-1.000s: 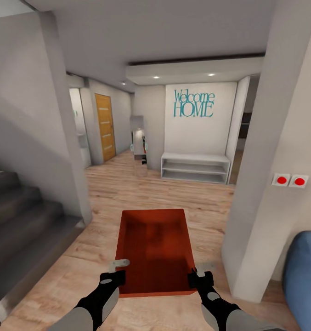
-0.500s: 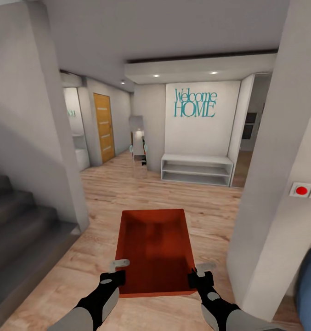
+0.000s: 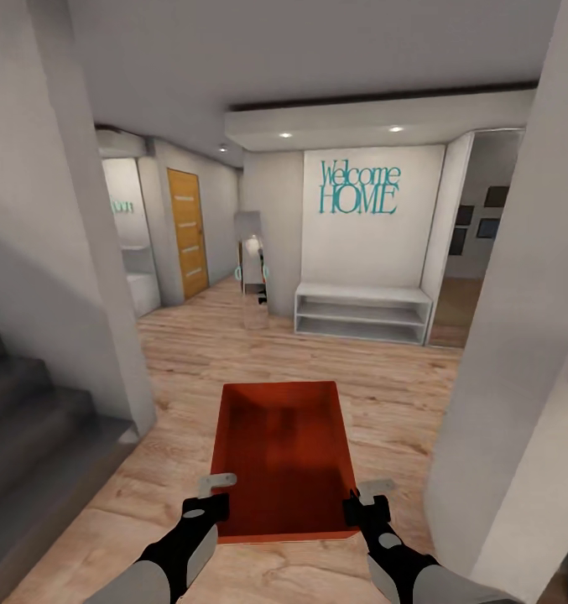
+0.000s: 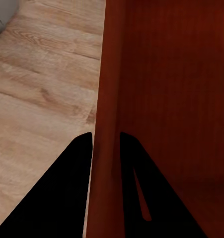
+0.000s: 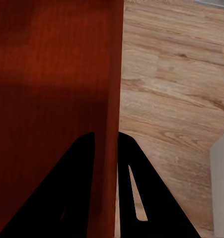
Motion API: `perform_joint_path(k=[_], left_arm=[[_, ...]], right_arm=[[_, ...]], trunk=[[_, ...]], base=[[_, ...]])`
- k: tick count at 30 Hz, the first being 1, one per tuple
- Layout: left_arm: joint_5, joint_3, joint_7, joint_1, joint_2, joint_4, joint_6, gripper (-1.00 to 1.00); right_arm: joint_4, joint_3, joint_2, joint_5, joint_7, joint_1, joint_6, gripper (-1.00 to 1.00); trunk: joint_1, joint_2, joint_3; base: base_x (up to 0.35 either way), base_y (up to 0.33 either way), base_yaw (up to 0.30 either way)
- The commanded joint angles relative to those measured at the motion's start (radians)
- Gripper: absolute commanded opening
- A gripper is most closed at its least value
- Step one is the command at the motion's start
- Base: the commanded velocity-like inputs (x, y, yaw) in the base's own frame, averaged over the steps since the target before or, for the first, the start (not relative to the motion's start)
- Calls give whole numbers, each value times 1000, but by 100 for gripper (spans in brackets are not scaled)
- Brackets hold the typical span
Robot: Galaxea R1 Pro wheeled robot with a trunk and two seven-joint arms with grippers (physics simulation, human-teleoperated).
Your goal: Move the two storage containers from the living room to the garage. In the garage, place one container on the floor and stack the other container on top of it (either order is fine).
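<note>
One orange-red open-top storage container (image 3: 282, 457) hangs in front of me above the pale wood-plank floor, and it is empty. My left gripper (image 3: 214, 493) is shut on its left wall near the near corner. In the left wrist view the black fingers (image 4: 74, 163) pinch that wall (image 4: 106, 99), one inside and one outside. My right gripper (image 3: 361, 497) is shut on the right wall the same way, and the right wrist view shows its fingers (image 5: 82, 163) straddling the wall (image 5: 109, 84).
A hallway lies ahead with a white low bench shelf (image 3: 362, 312) under a "Welcome HOME" wall (image 3: 359, 188). Grey stairs (image 3: 23, 419) rise at the left beside a wall corner (image 3: 107, 277). A white pillar (image 3: 518, 352) stands close on the right. An orange door (image 3: 188, 232) is far left.
The view has advanced and shifted: the right pillar and stairs slid outward, the blue object and red switches left the picture. The container stays gripped the same way in both grippers.
</note>
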Motion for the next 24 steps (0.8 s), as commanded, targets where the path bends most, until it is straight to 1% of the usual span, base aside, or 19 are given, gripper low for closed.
perform_joint_path(k=[1, 24], left_arm=[[4, -2, 18, 0, 5, 2, 6, -100], [4, -1, 18, 0, 6, 1, 6, -100]], right_arm=[[-5, -45, 0, -2, -14, -2, -4, -100], [-5, -45, -1, -1, -14, -2, -4, -100]], trunk=[[1, -1, -1], [1, -1, -1]], base=[[322, 0, 0], [322, 0, 0]])
